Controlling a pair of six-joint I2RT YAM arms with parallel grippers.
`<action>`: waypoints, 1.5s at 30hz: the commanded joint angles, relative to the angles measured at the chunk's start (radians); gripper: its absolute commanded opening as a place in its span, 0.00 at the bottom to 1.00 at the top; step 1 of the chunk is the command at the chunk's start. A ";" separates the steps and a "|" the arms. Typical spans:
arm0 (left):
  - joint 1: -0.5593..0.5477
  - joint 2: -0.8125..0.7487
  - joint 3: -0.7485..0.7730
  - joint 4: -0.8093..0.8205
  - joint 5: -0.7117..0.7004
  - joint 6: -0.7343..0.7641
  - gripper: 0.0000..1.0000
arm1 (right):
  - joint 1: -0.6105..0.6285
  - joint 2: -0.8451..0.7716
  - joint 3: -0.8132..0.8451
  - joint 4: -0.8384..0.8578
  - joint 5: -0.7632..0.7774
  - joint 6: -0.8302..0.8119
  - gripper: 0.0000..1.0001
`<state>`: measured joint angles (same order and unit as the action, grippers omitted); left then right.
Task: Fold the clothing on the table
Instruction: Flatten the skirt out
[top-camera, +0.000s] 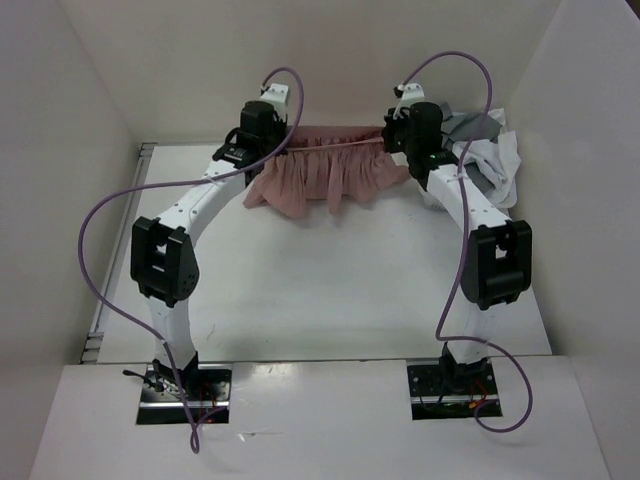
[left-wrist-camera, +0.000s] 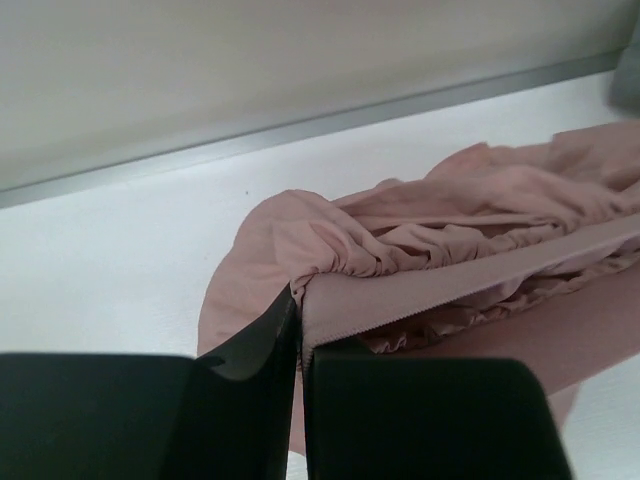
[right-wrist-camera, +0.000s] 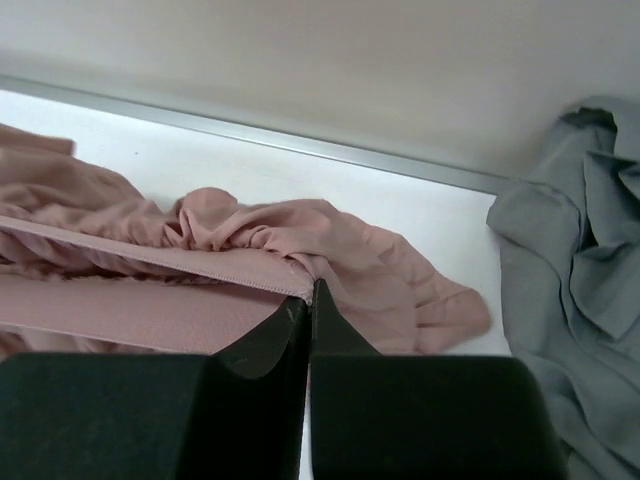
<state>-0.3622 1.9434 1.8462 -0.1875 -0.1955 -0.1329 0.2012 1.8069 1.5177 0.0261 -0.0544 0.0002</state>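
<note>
Found the left tool (left-wrist-camera: 298, 300) clenched on the left end of an elastic waistband (left-wrist-camera: 470, 275), with the band's edge pinched between the black fingers. Found the right tool (right-wrist-camera: 312, 295) clamped in the same way on the band's other end, with no gap showing. Noted the waistband drawn into a straight line from one tool to the other, parallel to the far rim (left-wrist-camera: 300, 130) of the tabletop (top-camera: 330, 290) and just short of it.

Took the garment for a dusty-pink skirt (top-camera: 325, 180). Saw thin, soft fabric, tightly gathered where it met the band, spreading from there away from the far rim in loose ripples to an uneven, ruffled hem. Saw more pink cloth bunched on the rim side of the band, so could not call it flat. Could not tell from the top view how much of the skirt hung clear and how much lay on the tabletop.

Spotted a crumpled grey garment (right-wrist-camera: 575, 250) and a white garment (top-camera: 495, 165) heaped against the far rim at its right end, close to the skirt but not under either tool.

Judged the task barely begun. Counted as done only the grip on both waistband corners and the stretching of the band. Made out no crease and no layer laid over another. Reckoned everything else left: smoothing the fabric out flat, then every fold.
</note>
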 joint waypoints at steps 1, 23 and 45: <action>0.052 -0.009 -0.076 0.221 -0.093 0.042 0.00 | -0.066 0.049 0.136 -0.116 0.044 -0.083 0.00; 0.312 0.129 0.325 0.211 0.204 -0.194 0.00 | -0.057 0.197 0.707 -0.308 0.357 -0.026 0.00; 0.275 -0.417 -0.393 0.082 0.625 0.162 0.07 | 0.060 -0.434 -0.065 -0.230 0.044 -0.232 0.00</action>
<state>-0.1581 1.4704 1.4879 -0.0959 0.5117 -0.0486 0.3012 1.3083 1.4788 -0.1963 -0.1638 -0.1631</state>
